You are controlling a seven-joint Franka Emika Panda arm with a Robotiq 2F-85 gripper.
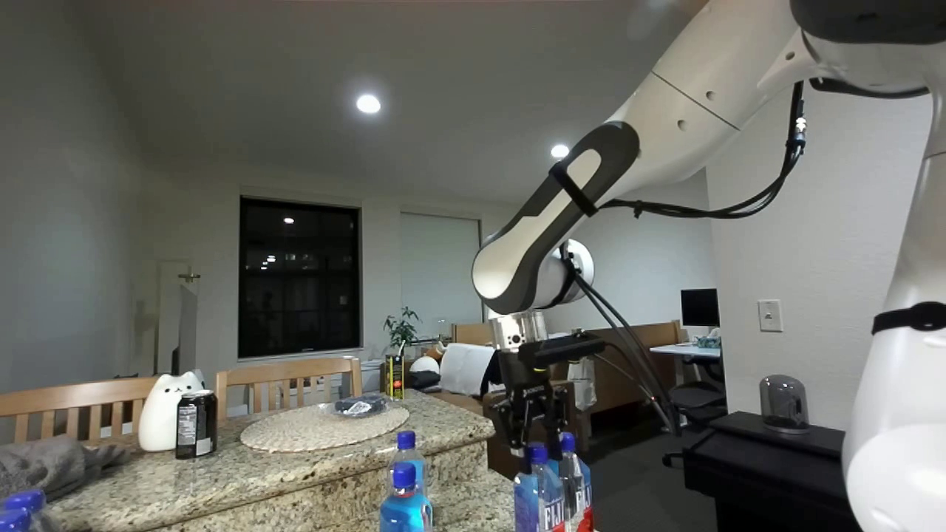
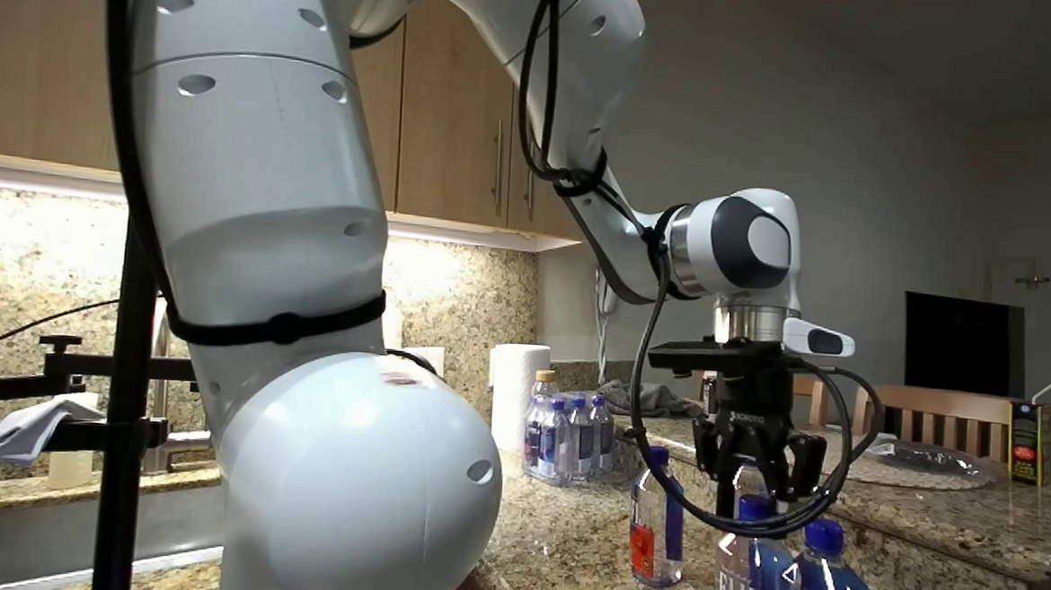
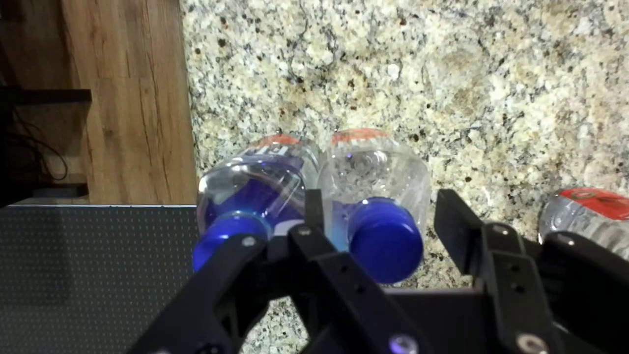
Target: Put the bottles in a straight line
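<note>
Clear drink bottles with blue caps stand upright on the lower granite counter. In the wrist view, my gripper is open, its fingers on either side of one bottle's blue cap, with gaps. A second bottle stands close on the left, outside the fingers. A bottle with a red label lies partly in view at the right; it is upright in an exterior view. The straddled bottle and its neighbour show under the gripper. Two more bottles stand apart. The gripper partly hides one bottle.
A cluster of bottles stands by a paper towel roll. The raised counter holds a round mat, a dark can and a white cat-shaped jug. The counter edge runs beside the left bottle.
</note>
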